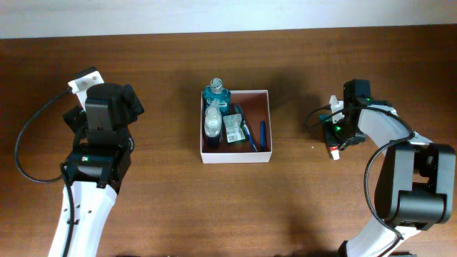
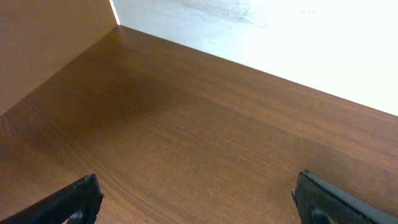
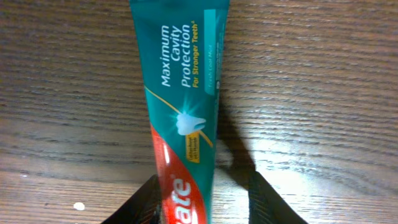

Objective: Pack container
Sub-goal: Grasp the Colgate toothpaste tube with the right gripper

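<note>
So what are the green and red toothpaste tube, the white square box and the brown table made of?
The green and red toothpaste tube looks like thin glossy plastic: its printed skin has a sheen. The white square box seems matte cardboard, with thin flat walls, pinkish-brown inside. The brown table looks like wood or wood-look laminate; grain lines show.

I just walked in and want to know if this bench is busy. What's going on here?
The right arm is packing toiletries into the white container mid-table. It already holds a blue bottle, a clear bottle and a small packet. The right end effector is down over a toothpaste tube lying on the table to the right of the container. Its fingers straddle the tube, but a firm grip isn't clear. The left end effector hangs open, holding nothing.
</note>
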Robot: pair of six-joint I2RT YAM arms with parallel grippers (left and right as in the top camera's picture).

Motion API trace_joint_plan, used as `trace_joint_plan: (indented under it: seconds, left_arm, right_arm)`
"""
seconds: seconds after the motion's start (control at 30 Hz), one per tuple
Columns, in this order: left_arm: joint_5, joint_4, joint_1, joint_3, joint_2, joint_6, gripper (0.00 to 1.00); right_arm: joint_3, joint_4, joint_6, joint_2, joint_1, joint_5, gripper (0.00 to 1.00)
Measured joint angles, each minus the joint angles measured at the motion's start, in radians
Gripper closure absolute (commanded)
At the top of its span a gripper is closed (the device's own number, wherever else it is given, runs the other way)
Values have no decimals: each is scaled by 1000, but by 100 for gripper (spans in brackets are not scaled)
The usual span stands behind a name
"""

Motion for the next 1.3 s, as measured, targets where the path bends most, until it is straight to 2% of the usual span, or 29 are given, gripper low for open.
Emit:
trace_joint_plan:
  seconds: [0.33, 1.07, 1.3]
  left_arm:
    - [0, 0, 0, 0, 0, 0, 1]
    - [0, 0, 0, 0, 0, 0, 0]
    - [0, 0, 0, 0, 0, 0, 1]
  right_arm:
    - [5, -58, 10, -13, 0, -79, 84]
    - [5, -55, 16, -55, 0, -166, 89]
    - [14, -62, 16, -55, 0, -252, 90]
